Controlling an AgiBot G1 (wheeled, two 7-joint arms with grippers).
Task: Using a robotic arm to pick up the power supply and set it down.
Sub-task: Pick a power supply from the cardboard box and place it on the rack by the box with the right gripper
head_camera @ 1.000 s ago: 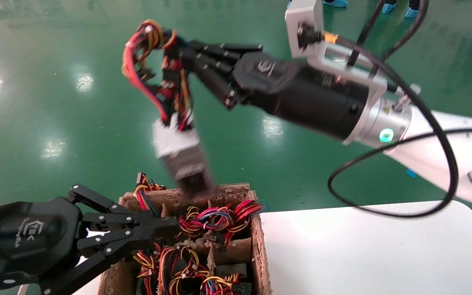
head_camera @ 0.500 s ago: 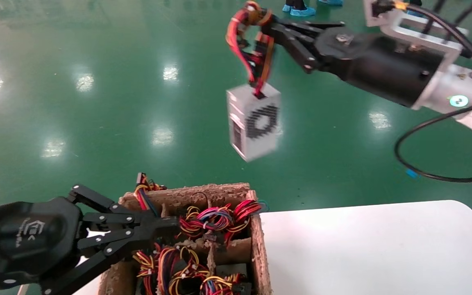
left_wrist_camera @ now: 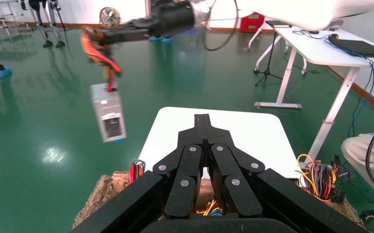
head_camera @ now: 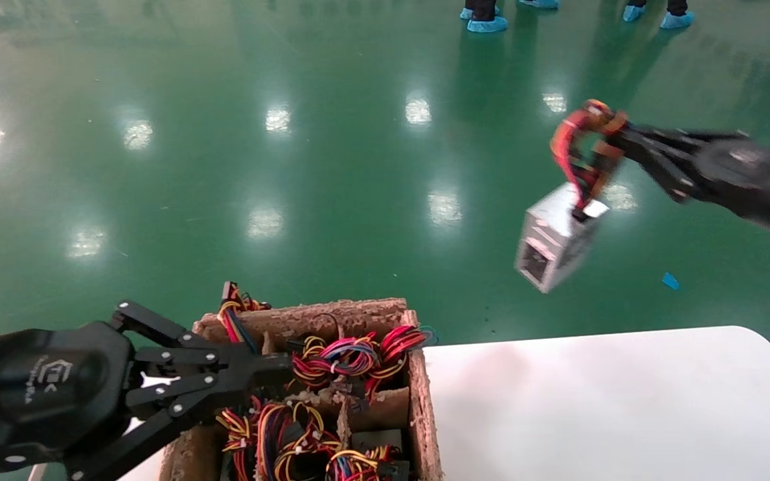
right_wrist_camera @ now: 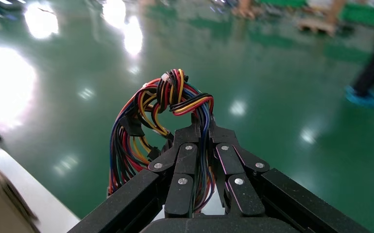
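A: While the right gripper (head_camera: 615, 133) is clamping only the wire bundle (head_camera: 582, 150), your power supply (head_camera: 554, 237) is dangling tilted beyond the white table's (head_camera: 612, 401) far edge.

B: You're carrying a heavy, rigid box by soft wires; left gripper (head_camera: 271, 364), closed, is idling over the cardboard box (head_camera: 418, 401).

- Grey power supply (head_camera: 554, 242) with red, yellow, black and blue wires (head_camera: 582, 150).
- Black right gripper (head_camera: 615, 137); black left gripper (head_camera: 278, 364).
- Brown box (head_camera: 420, 401) holding red, yellow, blue and black wire bundles (head_camera: 351, 356).
- White table (head_camera: 612, 407).
- Glossy green floor (head_camera: 291, 167).
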